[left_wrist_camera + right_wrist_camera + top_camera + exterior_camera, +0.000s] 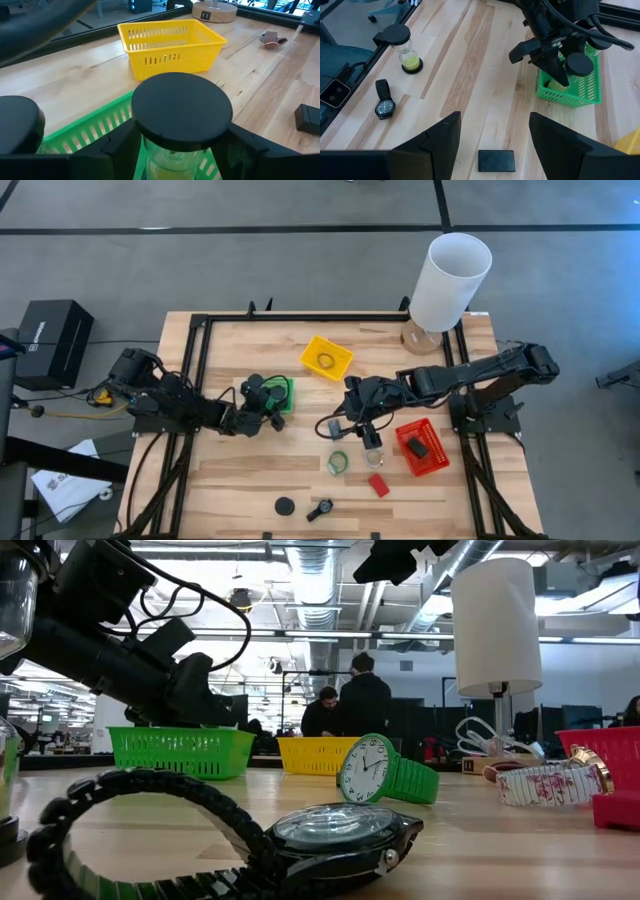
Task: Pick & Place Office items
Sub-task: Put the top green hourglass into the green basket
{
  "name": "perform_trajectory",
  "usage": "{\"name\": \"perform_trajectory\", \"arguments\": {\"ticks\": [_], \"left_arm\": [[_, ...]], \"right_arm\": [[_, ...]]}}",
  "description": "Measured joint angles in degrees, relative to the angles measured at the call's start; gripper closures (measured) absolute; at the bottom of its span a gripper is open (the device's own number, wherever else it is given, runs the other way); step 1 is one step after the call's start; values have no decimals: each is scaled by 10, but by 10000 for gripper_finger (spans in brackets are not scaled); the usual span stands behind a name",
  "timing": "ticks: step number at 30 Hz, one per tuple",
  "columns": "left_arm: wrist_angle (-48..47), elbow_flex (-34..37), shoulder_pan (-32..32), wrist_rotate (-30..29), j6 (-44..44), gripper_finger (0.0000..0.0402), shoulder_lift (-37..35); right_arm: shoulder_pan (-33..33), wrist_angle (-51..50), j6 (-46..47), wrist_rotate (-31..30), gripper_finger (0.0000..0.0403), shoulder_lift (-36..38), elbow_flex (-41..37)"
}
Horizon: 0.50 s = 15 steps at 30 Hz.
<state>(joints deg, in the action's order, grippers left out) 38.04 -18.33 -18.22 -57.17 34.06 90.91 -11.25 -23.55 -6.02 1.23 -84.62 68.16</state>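
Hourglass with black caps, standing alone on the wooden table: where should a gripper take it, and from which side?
Probably the glass waist of the black-capped hourglass, approached level from the side: it stands upright, and its wide top cap overhangs the glass.

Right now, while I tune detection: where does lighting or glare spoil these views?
Low view: bright reflections sit on the black watch, on its glass face. High view: even light, only soft shadows. Left wrist view: no glare, but the black cap of the hourglass hides much of the green tray.
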Motion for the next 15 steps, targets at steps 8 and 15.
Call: {"name": "perform_trajectory", "arguments": {"ticks": [8,15], "left_arm": [[2,0,-1,1,-29,174,-47],[1,0,-2,0,-119,175,-122]], "right_arm": [[0,0,0,0,176,0,0],[0,0,0,0,176,0,0]]}}
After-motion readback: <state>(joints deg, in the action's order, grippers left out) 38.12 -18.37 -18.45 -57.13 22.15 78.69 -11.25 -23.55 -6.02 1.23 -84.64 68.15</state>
